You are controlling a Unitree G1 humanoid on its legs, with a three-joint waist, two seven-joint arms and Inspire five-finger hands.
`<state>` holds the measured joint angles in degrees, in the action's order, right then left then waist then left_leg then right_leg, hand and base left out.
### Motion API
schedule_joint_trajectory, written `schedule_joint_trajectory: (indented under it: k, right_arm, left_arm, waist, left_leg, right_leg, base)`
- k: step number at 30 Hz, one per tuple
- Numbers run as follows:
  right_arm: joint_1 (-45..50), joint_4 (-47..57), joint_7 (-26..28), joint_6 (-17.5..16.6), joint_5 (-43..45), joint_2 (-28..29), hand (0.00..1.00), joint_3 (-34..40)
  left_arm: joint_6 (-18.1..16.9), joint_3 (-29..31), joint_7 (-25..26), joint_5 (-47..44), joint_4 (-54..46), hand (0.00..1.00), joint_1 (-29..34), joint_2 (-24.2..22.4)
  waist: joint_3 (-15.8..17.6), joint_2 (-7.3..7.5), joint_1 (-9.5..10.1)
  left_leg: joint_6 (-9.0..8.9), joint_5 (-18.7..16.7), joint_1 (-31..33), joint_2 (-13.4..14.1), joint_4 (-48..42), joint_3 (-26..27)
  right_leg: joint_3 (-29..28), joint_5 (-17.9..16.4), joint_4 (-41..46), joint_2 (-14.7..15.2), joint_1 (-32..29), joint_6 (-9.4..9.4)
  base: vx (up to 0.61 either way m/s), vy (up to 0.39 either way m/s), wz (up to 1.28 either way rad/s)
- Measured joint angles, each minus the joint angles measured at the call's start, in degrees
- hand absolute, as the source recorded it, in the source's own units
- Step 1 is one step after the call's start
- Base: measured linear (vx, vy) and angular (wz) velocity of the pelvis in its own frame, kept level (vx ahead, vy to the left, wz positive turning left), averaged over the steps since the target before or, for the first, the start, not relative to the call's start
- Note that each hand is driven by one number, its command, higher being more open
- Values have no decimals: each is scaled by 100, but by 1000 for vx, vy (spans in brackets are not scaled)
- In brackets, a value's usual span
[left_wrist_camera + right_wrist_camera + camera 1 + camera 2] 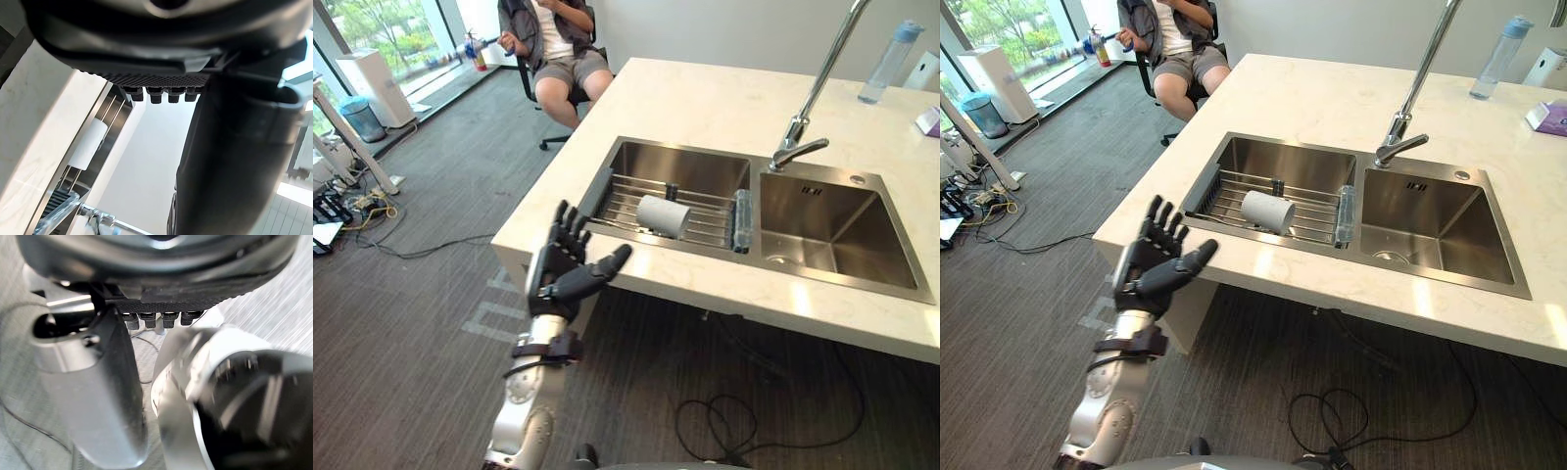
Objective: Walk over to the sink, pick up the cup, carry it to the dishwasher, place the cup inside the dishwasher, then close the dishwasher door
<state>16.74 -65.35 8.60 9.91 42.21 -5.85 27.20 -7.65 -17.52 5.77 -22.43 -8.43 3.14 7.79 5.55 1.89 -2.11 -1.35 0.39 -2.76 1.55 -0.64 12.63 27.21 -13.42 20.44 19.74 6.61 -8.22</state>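
Cup (663,215) lies sideways on the rack (705,223) in the sink (847,179) of the pale table (705,98). We hold our left robot hand (563,269) spread and empty at the table's near edge, and our right robot hand (146,259) is spread and empty. Grey floor (431,313) lies open alongside.

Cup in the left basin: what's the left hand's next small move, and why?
Probably reach the left hand forward over the counter edge toward the cup. The hand is open and short of the sink, and the cup lies on its side on the wire rack, untouched.
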Motion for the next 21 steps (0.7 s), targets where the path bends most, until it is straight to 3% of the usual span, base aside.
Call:
schedule_joint_trajectory:
  k: [2, 4, 5, 6, 7, 10, 11, 13, 14, 15, 17, 19, 21]
  right_arm:
    - [-46, 26, -102, -125, 101, 67, 100, 130]
    - [-50, 83, -101, -206, 68, 158, 100, 132]
    - [-50, 68, -76, -261, 43, 222, 100, 167]
    - [-58, 59, -48, -270, 39, 290, 100, 226]
    - [-56, 43, -23, -272, 38, 338, 100, 307]
    - [-45, -155, -29, -266, 24, 414, 100, 585]
    - [-33, -185, -40, -254, 18, 461, 100, 666]
    - [22, -145, -31, -257, 12, 590, 100, 740]
    - [41, -146, -37, -271, -29, 588, 100, 747]
    - [76, -79, -15, -320, -95, 490, 100, 751]
    - [23, -46, 3, -334, -215, 312, 100, 731]
    - [-66, -80, 21, -334, -227, 275, 100, 738]
    - [-193, -129, 104, -351, -227, 247, 100, 734]
  left_arm:
    - [377, -148, 171, 866, 511, 100, -483, 7]
    - [406, -99, 308, 1127, 642, 100, -488, 60]
    - [399, -73, 391, 1249, 664, 100, -487, 107]
    - [378, 34, 395, 1263, 666, 100, -494, 161]
    - [371, 115, 421, 1299, 666, 100, -526, 179]
    - [333, 237, 435, 1472, 639, 100, -660, 357]
    - [332, 241, 434, 1510, 551, 100, -680, 440]
    - [317, 240, 394, 1545, 288, 100, -677, 580]
    - [269, 229, 339, 1546, 151, 100, -661, 592]
    - [268, 145, 230, 1544, -23, 100, -653, 452]
    - [201, -71, -21, 1553, -415, 100, -716, 318]
    - [86, -337, -246, 1563, -555, 100, -930, 222]
    - [65, -433, -417, 1557, -645, 100, -1022, 235]
  waist:
    - [-2, -17, -111]
    - [-26, 19, -109]
    - [-23, -69, -145]
    - [-14, -72, -180]
    - [8, -83, -181]
    - [63, -112, -170]
    - [87, -151, -162]
    - [38, -24, -153]
    - [-26, -34, -107]
    - [-91, -268, -91]
    - [-172, -502, -83]
    - [-173, -521, -94]
    - [-192, -505, -107]
  left_leg:
    - [61, -69, -142, -157, -41, -221]
    - [132, -112, -267, -152, -35, -312]
    - [177, -161, -336, -71, -48, -504]
    - [153, -222, -311, 23, -105, -690]
    - [138, -245, -317, 62, -116, -818]
    - [41, -347, -440, 127, -107, -1068]
    - [-58, -428, -499, 192, -130, -1123]
    - [-277, -668, -502, 234, -307, -1142]
    - [-459, -780, -599, 346, -341, -1103]
    - [-543, -777, -569, 667, -385, -659]
    - [-640, -660, -639, 961, -250, -61]
    - [-693, -478, -845, 1117, -56, 183]
    - [-679, -439, -991, 1181, -29, 332]
  right_leg:
    - [-383, 443, 1718, 447, -620, 743]
    - [-689, 908, 2285, 499, -868, 733]
    - [-911, 909, 2653, 445, -1098, 584]
    - [-979, 327, 2629, 183, -1218, 506]
    - [-947, 81, 2495, 18, -1297, 496]
    - [-975, -6, 1375, -107, -1539, 439]
    - [-1117, 91, 805, -113, -1655, 430]
    - [-1123, 966, -47, -61, -1653, 580]
    - [-1022, 1248, -92, -123, -1615, 308]
    - [-758, 1183, -270, -347, -1503, 351]
    - [-634, 1198, -473, -653, -1408, 372]
    - [-577, 1399, -452, -843, -1283, 565]
    - [-550, 1398, -497, -927, -1135, 561]
  base:
    - [103, 111, 54]
    - [163, 75, 31]
    - [235, -2, 56]
    - [190, -37, 75]
    - [165, -55, 72]
    - [170, -114, 53]
    - [185, -205, 37]
    - [210, -266, 21]
    - [309, -354, 0]
    - [266, -298, -4]
    - [279, -169, 1]
    - [216, -116, 12]
    - [177, -78, -3]
